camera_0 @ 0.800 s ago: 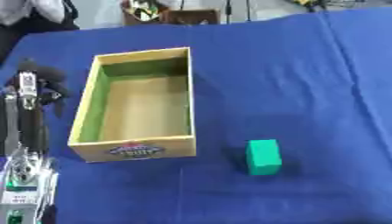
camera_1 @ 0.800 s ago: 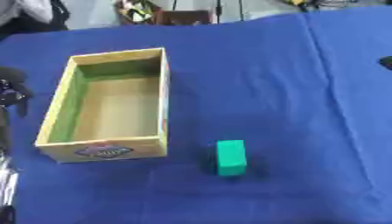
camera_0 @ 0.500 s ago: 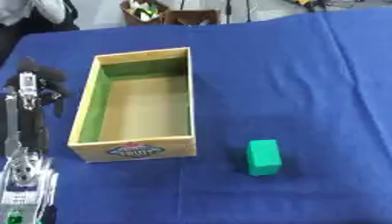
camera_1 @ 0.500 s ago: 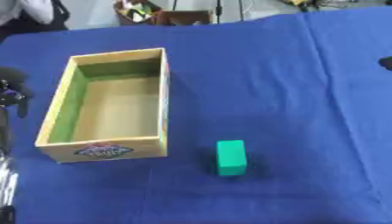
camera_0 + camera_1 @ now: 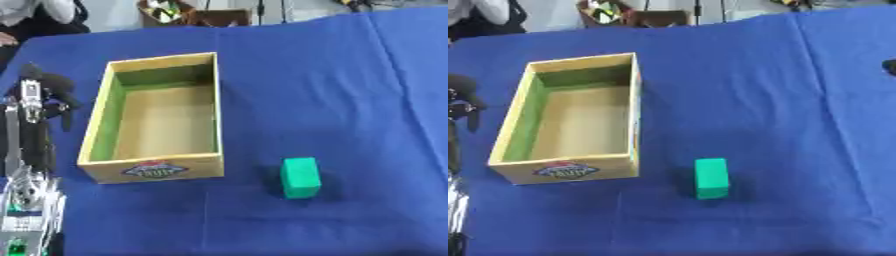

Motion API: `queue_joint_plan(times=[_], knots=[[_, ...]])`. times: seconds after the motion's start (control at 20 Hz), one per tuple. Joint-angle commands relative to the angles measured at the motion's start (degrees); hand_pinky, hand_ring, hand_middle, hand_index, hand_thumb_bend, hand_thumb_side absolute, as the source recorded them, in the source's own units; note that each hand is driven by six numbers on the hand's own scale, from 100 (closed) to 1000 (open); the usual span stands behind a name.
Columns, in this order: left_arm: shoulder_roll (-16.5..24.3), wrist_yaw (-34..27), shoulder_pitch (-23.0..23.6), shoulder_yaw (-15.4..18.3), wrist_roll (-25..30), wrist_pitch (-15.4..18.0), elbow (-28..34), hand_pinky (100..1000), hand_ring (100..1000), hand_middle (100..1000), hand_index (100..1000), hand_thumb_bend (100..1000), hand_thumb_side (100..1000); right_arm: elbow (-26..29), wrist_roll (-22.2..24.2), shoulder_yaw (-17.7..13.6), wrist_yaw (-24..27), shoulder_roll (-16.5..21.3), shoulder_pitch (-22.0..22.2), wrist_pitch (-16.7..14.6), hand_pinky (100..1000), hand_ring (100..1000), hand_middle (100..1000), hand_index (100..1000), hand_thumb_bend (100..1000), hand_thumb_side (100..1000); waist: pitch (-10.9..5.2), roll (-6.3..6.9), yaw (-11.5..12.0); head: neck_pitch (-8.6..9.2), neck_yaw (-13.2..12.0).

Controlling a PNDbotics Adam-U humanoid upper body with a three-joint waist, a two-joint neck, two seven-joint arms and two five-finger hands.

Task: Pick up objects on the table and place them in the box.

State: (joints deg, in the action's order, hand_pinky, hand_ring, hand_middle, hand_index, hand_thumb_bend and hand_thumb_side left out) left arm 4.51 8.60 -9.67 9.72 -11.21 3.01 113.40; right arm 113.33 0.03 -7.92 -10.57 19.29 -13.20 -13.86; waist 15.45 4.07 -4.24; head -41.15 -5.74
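Green block [image 5: 301, 177] is sitting on the blue tablecloth [image 5: 332, 90], just off the near right corner of the box [image 5: 105, 117] (not touching it). My left hand [image 5: 42, 92] hangs beside the box's left wall; honestly can't tell if it's clenched or not. Left eye view shows the hand and part of the forearm, while the right eye view only catches a dark sliver of it, plus a dark bit at the right edge.

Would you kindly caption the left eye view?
Green block lies right of the empty box on a blue tablecloth.
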Motion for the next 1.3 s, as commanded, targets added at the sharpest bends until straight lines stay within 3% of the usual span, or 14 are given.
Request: queue_joint_plan(times=[0.05, 0.2, 0.3, 0.5, 0.7, 0.95, 1.3], knots=[[1.16, -0.05, -0.27, 0.26, 0.04, -0.13, 1.19, 100, 363, 485, 469, 100, 883, 1.27, 0.54, 0.83, -6.08, 5.28, -1.4, -1.53, 764, 728, 577, 759, 100, 894, -1.11, -0.44, 0.04, -1.39, 0.36], [1.31, -0.04, -0.17, 0.15, 0.16, -0.13, 1.19, 100, 363, 485, 469, 100, 883, 1.27, 1.98, 2.12, -12.26, 9.93, -3.28, -2.91, 772, 757, 625, 792, 100, 1000, -1.13, -0.63, 0.17, -1.56, 0.63], [1.42, -0.02, -0.11, 0.03, 0.31, -0.13, 1.19, 100, 364, 485, 468, 100, 883, 1.27, 3.72, 3.52, -16.37, 13.62, -5.05, -3.87, 773, 763, 645, 806, 100, 1000, -1.08, -0.77, 0.33, -1.22, 0.82], [1.57, 0.01, -0.04, -0.16, 0.57, -0.12, 1.19, 100, 363, 485, 468, 100, 884, 1.27, 6.95, 6.56, -19.9, 19.57, -8.71, -4.12, 772, 770, 672, 821, 100, 1000, -0.96, -1.02, 0.74, -0.54, 1.39], [1.7, 0.02, 0.01, -0.31, 0.78, -0.13, 1.19, 100, 363, 484, 468, 100, 884, 1.27, 10.63, 9.16, -24.33, 23.08, -13.3, -4.38, 777, 782, 702, 834, 100, 1000, -0.87, -1.27, 1.12, 0.27, 1.85], [1.78, 0.04, 0.07, -0.42, 0.96, -0.18, 1.19, 100, 363, 484, 468, 100, 884, 1.27, 15.23, 12.52, -30.08, 22.12, -18.1, -4.73, 774, 778, 687, 828, 131, 1000, -0.88, -1.51, 1.36, 1.02, 2.2], [1.86, 0.1, 0.12, -0.45, 1.06, -0.27, 1.19, 100, 363, 483, 467, 100, 884, 1.27, 27.68, 17.36, -37.62, 17.18, -20.64, -5.73, 793, 805, 708, 844, 412, 1000, -0.88, -1.86, 1.56, 1.83, 2.36]])
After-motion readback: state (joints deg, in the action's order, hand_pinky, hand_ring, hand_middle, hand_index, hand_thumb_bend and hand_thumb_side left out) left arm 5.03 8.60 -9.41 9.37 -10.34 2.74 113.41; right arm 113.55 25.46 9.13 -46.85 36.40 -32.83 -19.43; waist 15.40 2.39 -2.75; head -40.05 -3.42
